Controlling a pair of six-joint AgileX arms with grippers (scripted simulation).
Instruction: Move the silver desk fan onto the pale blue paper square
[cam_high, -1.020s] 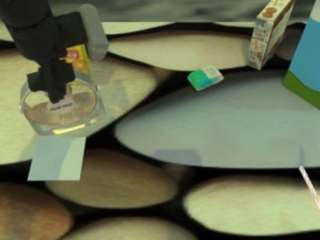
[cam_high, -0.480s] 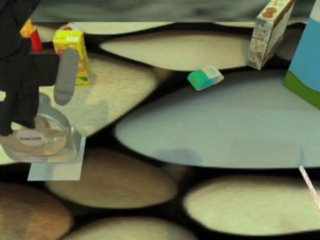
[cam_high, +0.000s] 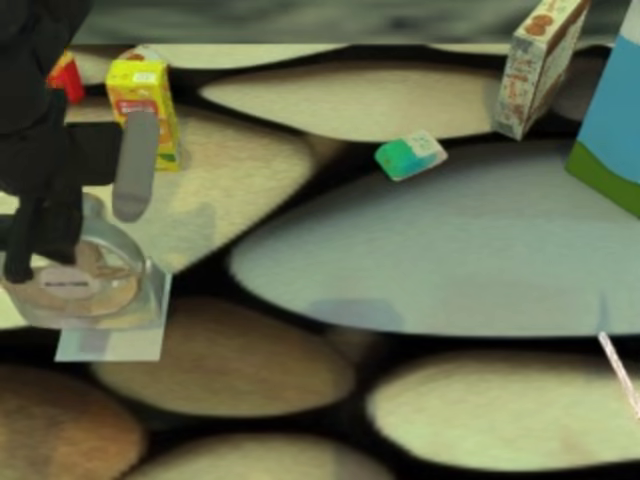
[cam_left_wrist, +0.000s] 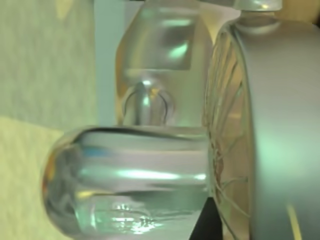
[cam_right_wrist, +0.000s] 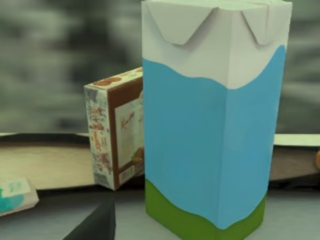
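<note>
At the table's left, my left gripper (cam_high: 30, 262) is shut on the silver desk fan (cam_high: 82, 288), whose beige grille faces up. The fan's front part overlaps the far edge of the pale blue paper square (cam_high: 112, 343); I cannot tell whether it rests on the sheet. In the left wrist view the fan's chrome hub (cam_left_wrist: 125, 180), grille (cam_left_wrist: 225, 150) and silver rim (cam_left_wrist: 280, 140) fill the picture, with one dark fingertip (cam_left_wrist: 206, 226) against the grille. My right gripper is out of the top view; its wrist view shows one dark fingertip (cam_right_wrist: 95, 225) holding nothing.
A yellow juice carton (cam_high: 142, 95) and a red item (cam_high: 66, 76) stand behind the fan. A teal-and-white box (cam_high: 410, 155) lies mid-table. A cereal box (cam_high: 540, 60) and a blue-and-green carton (cam_high: 612, 130) stand at the back right. A thin striped stick (cam_high: 620, 372) lies at the right edge.
My left arm carried the fan forward and to the left, from beside the juice carton down over the paper's far edge. In the last half second it barely shifted.
</note>
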